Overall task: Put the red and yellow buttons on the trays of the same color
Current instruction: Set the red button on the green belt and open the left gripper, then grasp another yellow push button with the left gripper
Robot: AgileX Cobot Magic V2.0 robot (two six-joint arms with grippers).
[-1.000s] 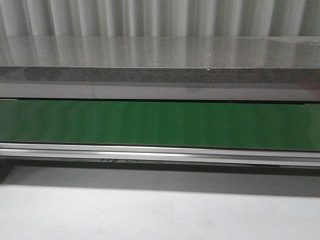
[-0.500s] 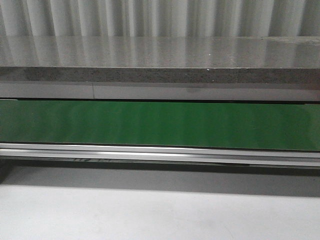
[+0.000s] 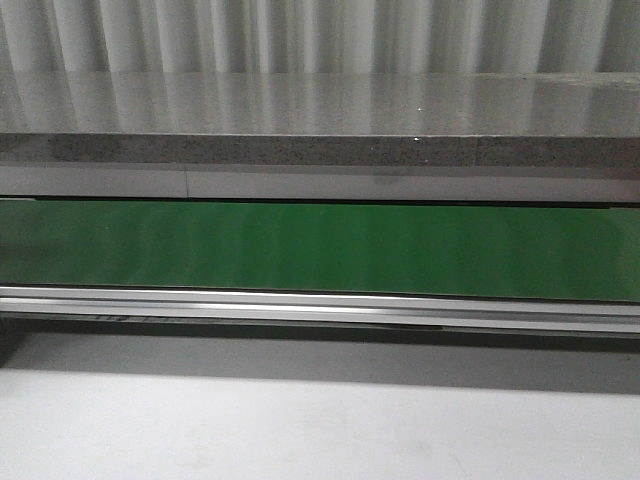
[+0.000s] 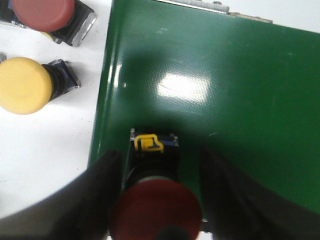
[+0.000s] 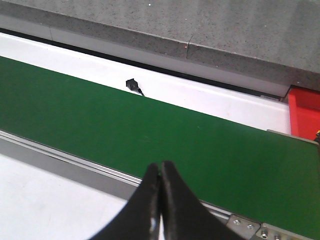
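Left wrist view: red button (image 4: 156,212) standing upright on the green belt (image 4: 225,100), cap toward the camera, black body with a yellow clip (image 4: 149,143) pointing away at 12 o'clock. Sits near the belt's edge, just beside the white table surface (image 4: 45,150). Left gripper (image 4: 160,185) straddling the button, one dark finger (image 4: 102,192) at 9 o'clock of the body and the other at 3 o'clock; jaws spread, small gaps visible on both sides of the body, so released rather than clenched. Contact at the cap itself not clear.

On the white surface beyond the belt edge, at about 10 o'clock from the held-between button: a yellow button (image 4: 25,85) standing upright, black base with metal fitting pointing toward the belt. Farther out, at 11 o'clock, a second red button (image 4: 42,12), partly cut off by the frame, also with a metal-framed base. The two lie close together, not touching the belt.

Right wrist view: right gripper (image 5: 161,197) with fingertips pressed together, clenched on nothing, hanging over the near rail of the green belt. Red tray (image 5: 305,112) at 2 o'clock of the gripper, beyond the belt, only a corner in frame. Small black connector (image 5: 131,84) on the white strip at 11 o'clock. Grey stone ledge (image 5: 200,30) behind.

Front view: green belt, metal rail (image 3: 320,305) and grey ledge only; no arm or button in frame.
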